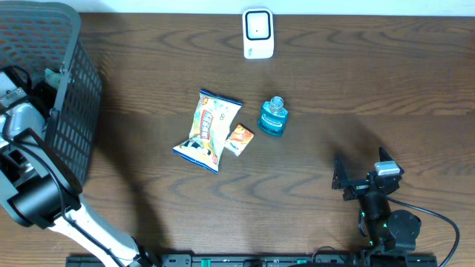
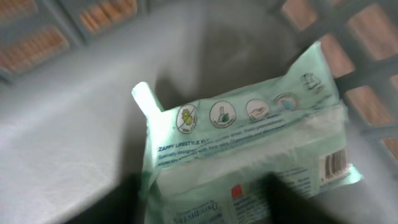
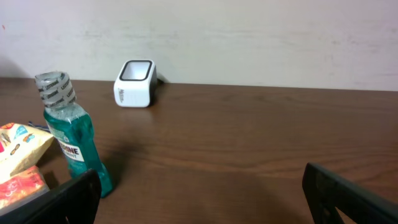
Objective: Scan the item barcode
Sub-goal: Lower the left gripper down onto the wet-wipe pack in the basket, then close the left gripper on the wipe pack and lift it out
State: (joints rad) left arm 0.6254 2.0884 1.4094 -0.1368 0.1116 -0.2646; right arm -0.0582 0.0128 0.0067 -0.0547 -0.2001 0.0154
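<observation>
Mint-green pack [image 2: 249, 143] reads "Zappy Lifestyle"; left claw [image 2: 211, 205] grip cannot be told; right claw [image 3: 202, 208] wide open, empty.

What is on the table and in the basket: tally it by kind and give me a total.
Basket: 1
Green wipes pack, inside it: 1
Snack packets: 2 (large bag, small orange packet)
Mouthwash bottle: 1
Barcode scanner: 1
Total: 6
</observation>
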